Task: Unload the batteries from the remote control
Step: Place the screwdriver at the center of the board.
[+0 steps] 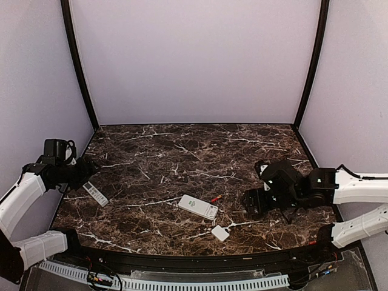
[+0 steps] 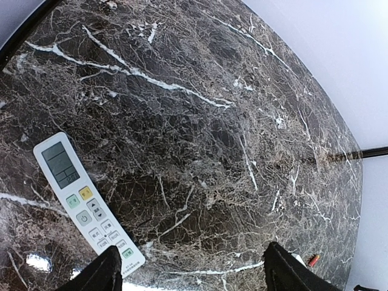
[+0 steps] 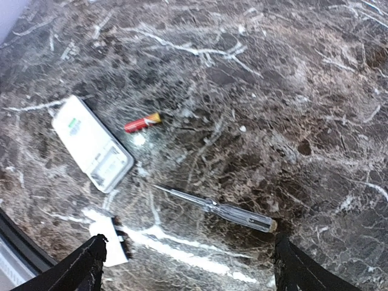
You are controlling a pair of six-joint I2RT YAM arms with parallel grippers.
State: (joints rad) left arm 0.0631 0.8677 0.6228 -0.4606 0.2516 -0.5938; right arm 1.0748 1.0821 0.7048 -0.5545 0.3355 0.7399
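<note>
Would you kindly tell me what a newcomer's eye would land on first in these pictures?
Most striking is the dark marble table, veined in white. Near its front middle lies a white remote, back up, with a red battery close by its far side and a small white cover nearer the arms. A second remote, buttons up, lies at the left edge.

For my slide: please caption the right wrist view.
Small red battery near white rectangular remote; clear-handled screwdriver on dark marble table.
</note>
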